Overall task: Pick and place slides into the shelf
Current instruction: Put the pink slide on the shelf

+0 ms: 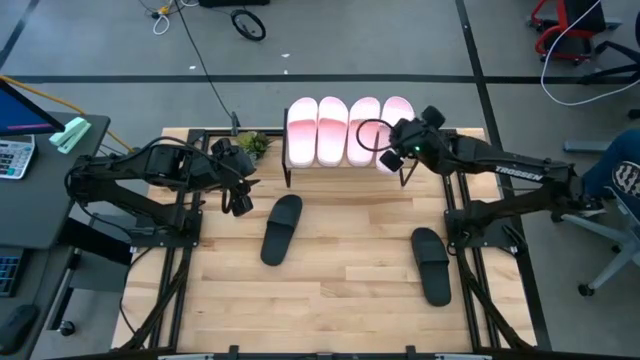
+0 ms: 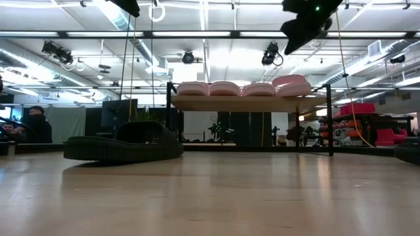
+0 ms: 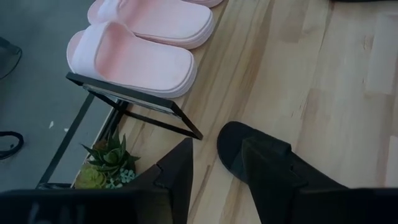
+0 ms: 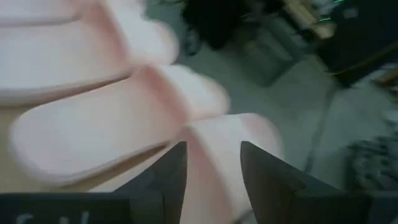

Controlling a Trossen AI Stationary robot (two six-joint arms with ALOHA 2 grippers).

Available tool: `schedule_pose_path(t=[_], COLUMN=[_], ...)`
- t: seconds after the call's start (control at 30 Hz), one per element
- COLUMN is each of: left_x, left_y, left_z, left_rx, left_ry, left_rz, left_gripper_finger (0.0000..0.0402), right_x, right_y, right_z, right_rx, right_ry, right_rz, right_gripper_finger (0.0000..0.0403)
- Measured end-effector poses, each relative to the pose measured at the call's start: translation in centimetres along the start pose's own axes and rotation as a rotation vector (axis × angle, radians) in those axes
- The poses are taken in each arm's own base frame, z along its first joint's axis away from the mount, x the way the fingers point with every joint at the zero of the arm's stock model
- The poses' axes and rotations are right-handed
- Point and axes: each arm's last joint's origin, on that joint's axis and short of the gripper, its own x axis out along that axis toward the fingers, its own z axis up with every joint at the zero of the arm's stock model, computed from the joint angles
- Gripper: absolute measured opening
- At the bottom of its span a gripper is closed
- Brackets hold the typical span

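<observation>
Four pink slides (image 1: 350, 130) sit side by side on the shelf (image 2: 249, 103) at the table's far edge. Right gripper (image 1: 392, 158) hovers over the rightmost pink one, fingers spread, holding nothing. Left gripper (image 1: 238, 203) hangs just beside one black slide (image 1: 282, 228), fingers apart, empty. Other black slide (image 1: 431, 265) lies on the table (image 1: 340, 300) near the right arm's base.

Four slides (image 1: 350, 130) are lying side by side on the shelf (image 1: 289, 172); two more (image 1: 282, 229) (image 1: 431, 265) are lying on the table (image 1: 340, 300) before it.
</observation>
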Motion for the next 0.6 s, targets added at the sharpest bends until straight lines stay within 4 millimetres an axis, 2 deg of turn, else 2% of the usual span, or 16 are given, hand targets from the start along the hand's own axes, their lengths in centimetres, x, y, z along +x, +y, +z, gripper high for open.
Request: schedule_pose_path(t=[0.1, 0.2, 0.33, 0.47, 0.6], left_x=[0.0, 0.0, 0.0, 0.0, 0.0], left_y=[0.0, 0.0, 0.0, 0.0, 0.0], left_z=[0.0, 0.0, 0.0, 0.0, 0.0], left_rx=[0.000, 0.000, -0.007, -0.012, -0.011], left_ry=[0.000, 0.000, 0.000, 0.000, 0.000], left_rz=[0.000, 0.000, 0.000, 0.000, 0.000], left_gripper_finger=[0.0147, 0.0145, 0.0138, 0.0133, 0.0137], right_x=[-0.7, -0.3, 2.2, 5.1, 7.4], right_y=[-0.9, -1.7, -2.2, -2.8, -3.7], right_z=[0.0, -0.1, -0.7, -1.7, -2.3], right_rx=[0.057, 0.137, 0.279, 0.290, 0.353], right_ry=[-0.016, -0.005, 0.074, 0.181, 0.237], right_rz=[-0.149, -0.202, -0.121, -0.185, -0.238], right_gripper_finger=[0.0150, 0.0135, 0.0087, 0.0014, 0.0014])
